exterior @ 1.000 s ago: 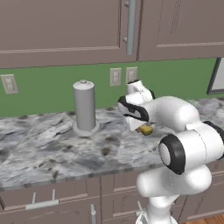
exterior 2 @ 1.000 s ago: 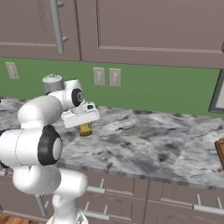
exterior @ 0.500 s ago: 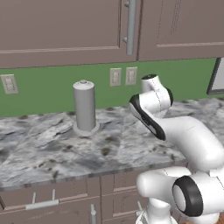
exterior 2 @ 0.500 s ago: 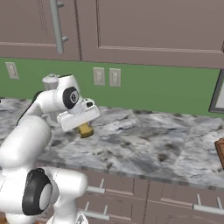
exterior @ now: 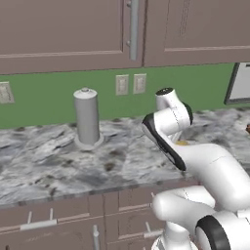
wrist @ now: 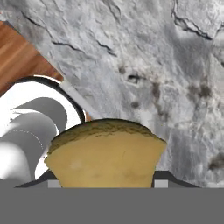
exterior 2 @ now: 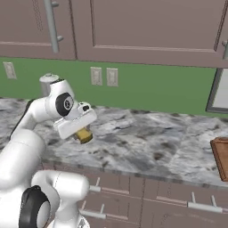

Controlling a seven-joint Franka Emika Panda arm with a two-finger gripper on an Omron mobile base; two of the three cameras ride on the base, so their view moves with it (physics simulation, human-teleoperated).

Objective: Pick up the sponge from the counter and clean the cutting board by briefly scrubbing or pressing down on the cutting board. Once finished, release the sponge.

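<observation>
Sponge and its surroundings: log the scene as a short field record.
sponge: yellow-orange block, held in the gripper, lifted clear of the counter
gripper: shut on the sponge, pointing down over the marbled stone
cutting board: reddish-brown, at the counter's far right edge in the right base view, well apart from the sponge
grey canister: upright near the green wall

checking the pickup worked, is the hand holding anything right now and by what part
Yes: the hand holds the sponge, clamped by its two opposite sides, lifted above the counter.
</observation>
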